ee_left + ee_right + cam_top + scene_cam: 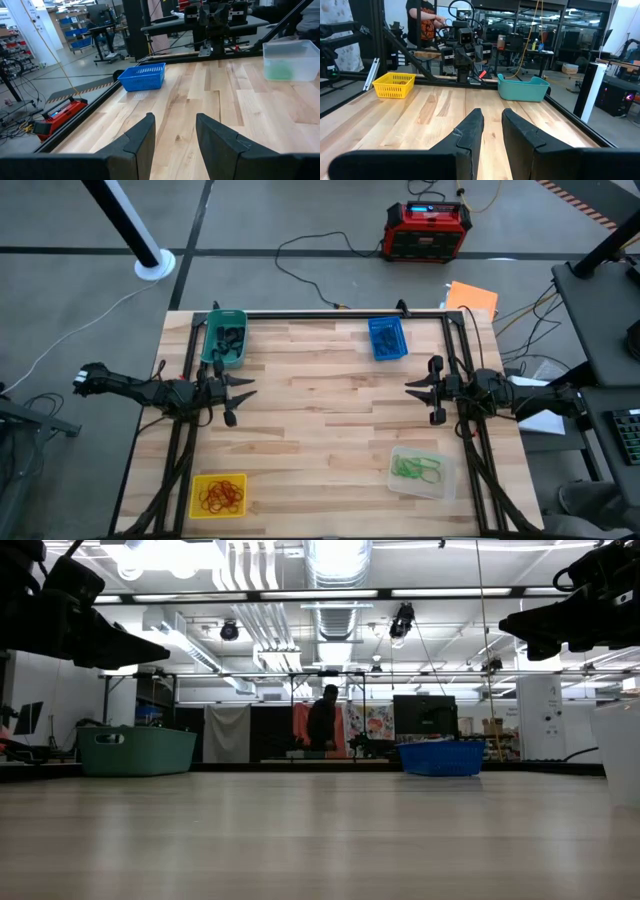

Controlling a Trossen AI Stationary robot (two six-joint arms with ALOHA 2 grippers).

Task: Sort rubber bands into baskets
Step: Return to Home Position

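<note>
Since the rubber bands lie sorted in corner baskets, black in the teal basket, red in the yellow basket, green in the clear basket, both arms wait at opposite table edges, left gripper and right gripper each slightly parted, holding nothing.

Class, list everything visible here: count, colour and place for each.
Baskets: four, high view; teal basket top left, blue basket top right, yellow basket bottom left, clear basket bottom right.
Rubber bands: many; black bands in teal, red-orange bands in yellow, green bands in clear.
Table: one, pale wood.
Box: one, red-black, floor beyond table.
Paper sheet: one, orange, floor.
Person: one, dark, background.
Left tool: black, open, over table's left.
Right tool: black, open, over right.
</note>
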